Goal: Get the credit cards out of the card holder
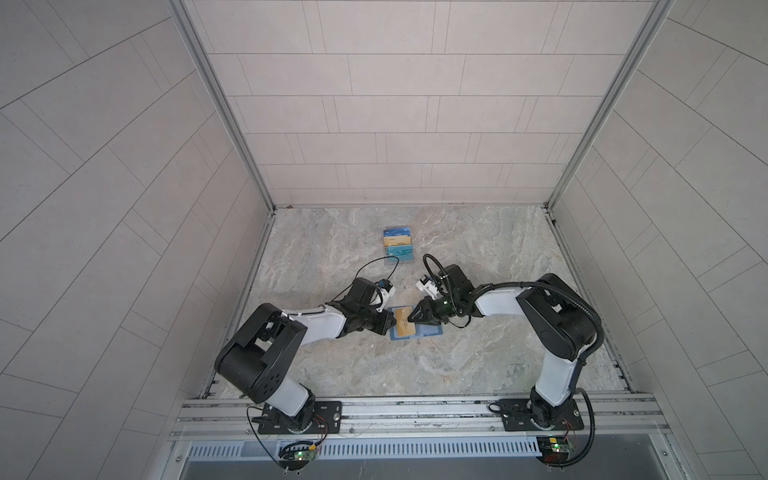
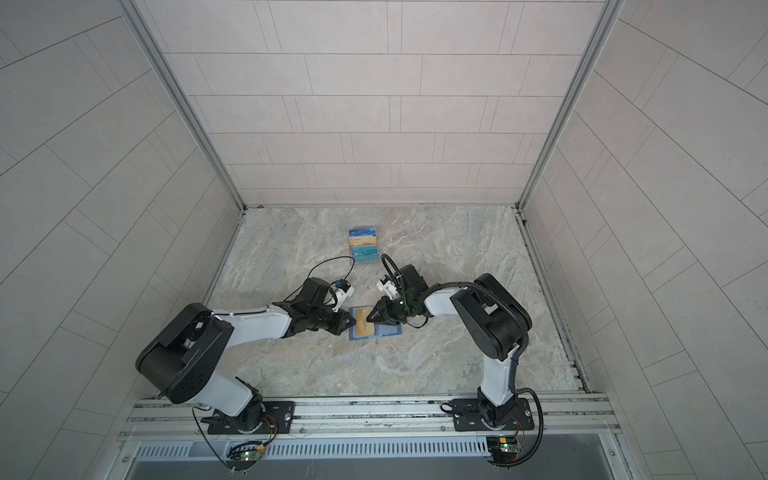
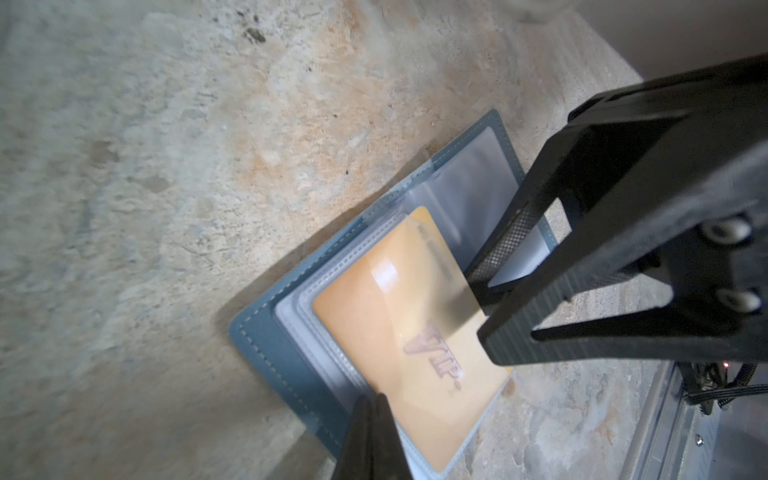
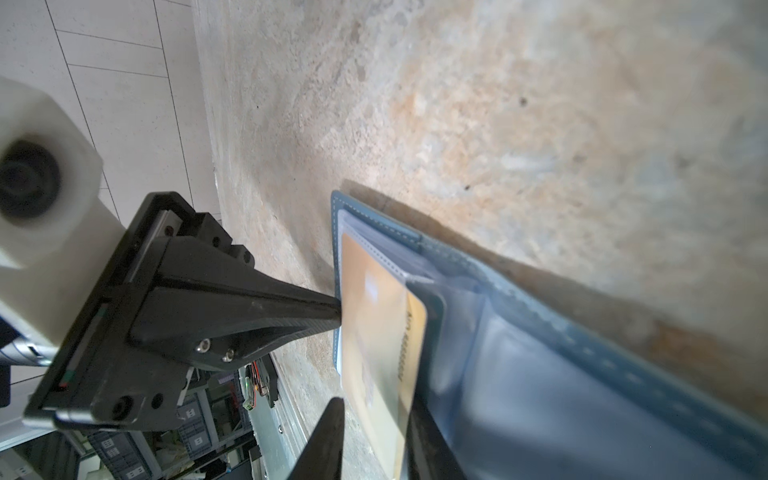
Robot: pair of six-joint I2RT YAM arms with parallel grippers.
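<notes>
Sleeve [image 3: 291, 311] half-covers card [image 3: 395, 324]; left end effector [image 3: 368, 411] shut, right end effector [image 3: 478, 301] parted astride it.

The card holder [image 2: 394, 331] lies open and flat on the marble table [image 2: 436, 365], about midway between the two arms. A gold card [image 2: 366, 329] covers its left half. The left gripper [image 2: 353, 322] reaches in from the left, fingers drawn together to a point at the holder's left edge. The right gripper [image 2: 369, 318] comes in from the right, its tip over the card's far part. Farther back stands a card display stand [image 2: 363, 246] with blue, gold and teal cards.
</notes>
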